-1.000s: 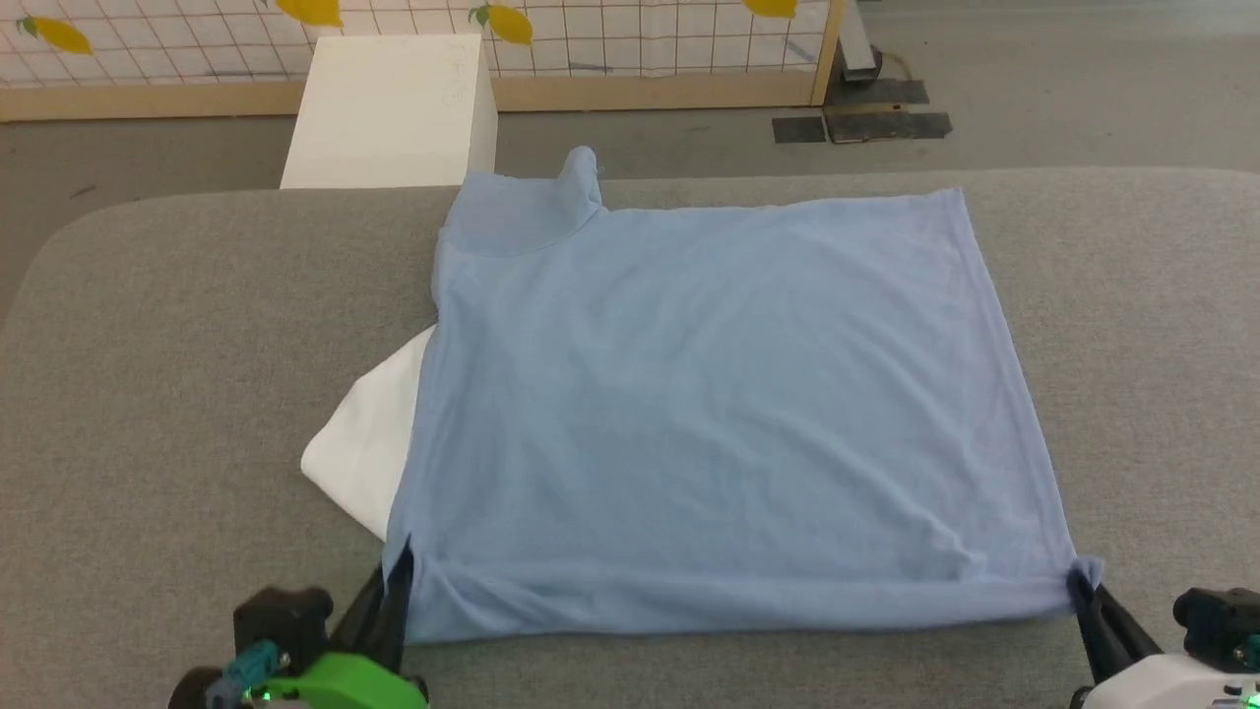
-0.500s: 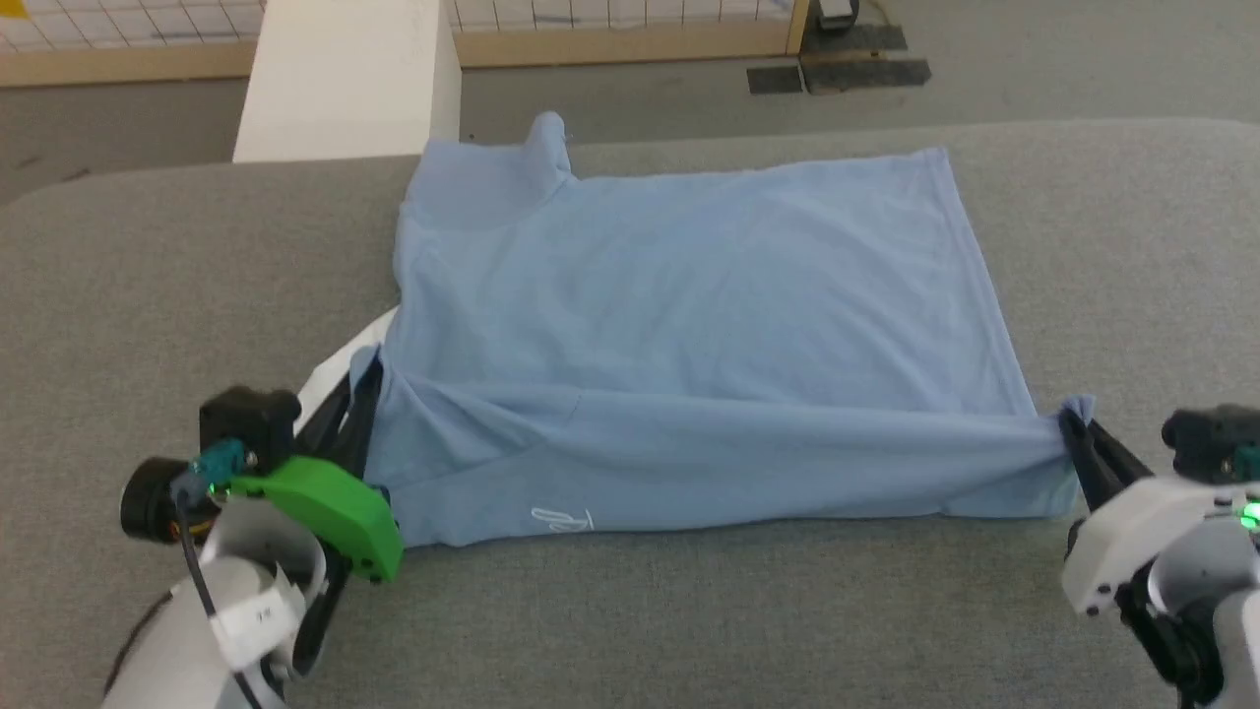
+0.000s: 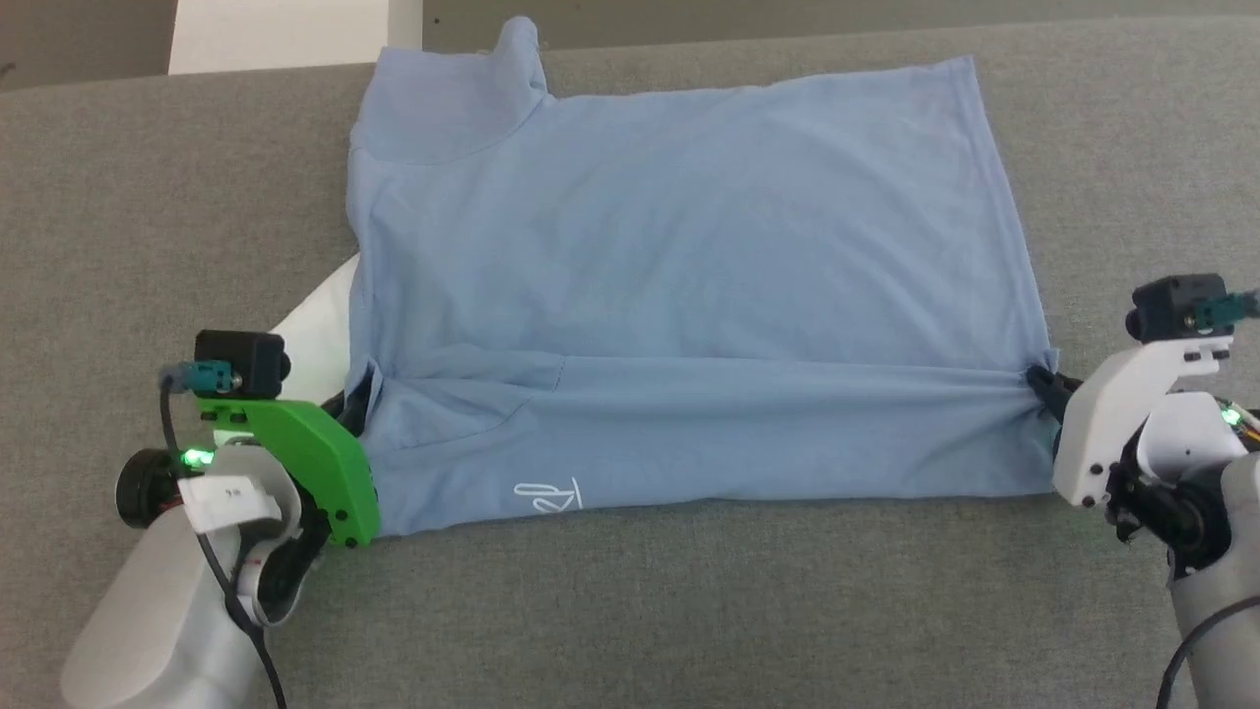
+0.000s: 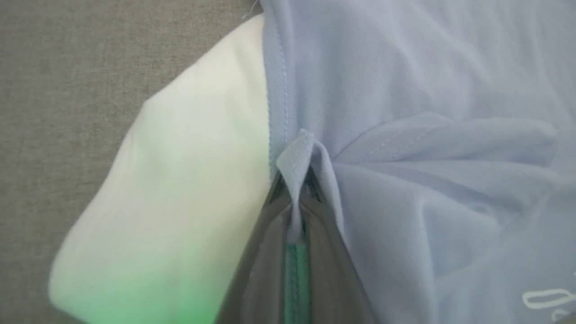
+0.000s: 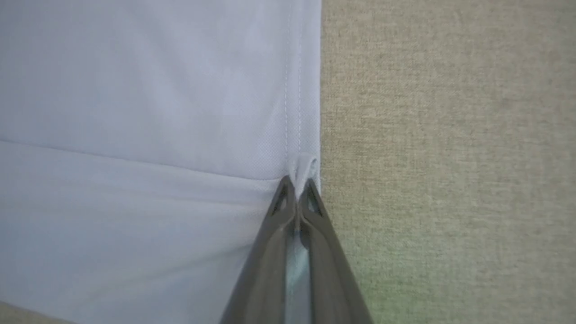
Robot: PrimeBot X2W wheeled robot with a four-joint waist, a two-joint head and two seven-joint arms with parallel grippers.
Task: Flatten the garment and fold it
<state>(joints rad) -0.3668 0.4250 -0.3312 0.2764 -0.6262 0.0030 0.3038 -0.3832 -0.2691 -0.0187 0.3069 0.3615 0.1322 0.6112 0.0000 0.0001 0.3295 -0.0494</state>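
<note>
The light blue garment point(image 3: 679, 236) lies spread on the grey table, its near edge folded over onto itself as a band with a small white logo point(image 3: 548, 495) showing. A white part point(image 3: 320, 335) sticks out at its left side. My left gripper point(image 3: 356, 399) is shut on the band's left corner, seen pinched in the left wrist view point(image 4: 297, 180). My right gripper point(image 3: 1039, 382) is shut on the right corner, with the stitched hem point(image 5: 299, 168) bunched between its fingertips point(image 5: 297, 193). The fold's front edge runs between both grippers.
The grey felt table point(image 3: 630, 611) stretches around the garment on the left, right and near sides. A white box point(image 3: 285, 30) stands beyond the far left edge. The floor point(image 3: 787, 10) shows past the table's back edge.
Both grippers have carried the garment's near edge away over the body, forming a folded band and exposing the logo. The head camera has tilted down toward the table.
</note>
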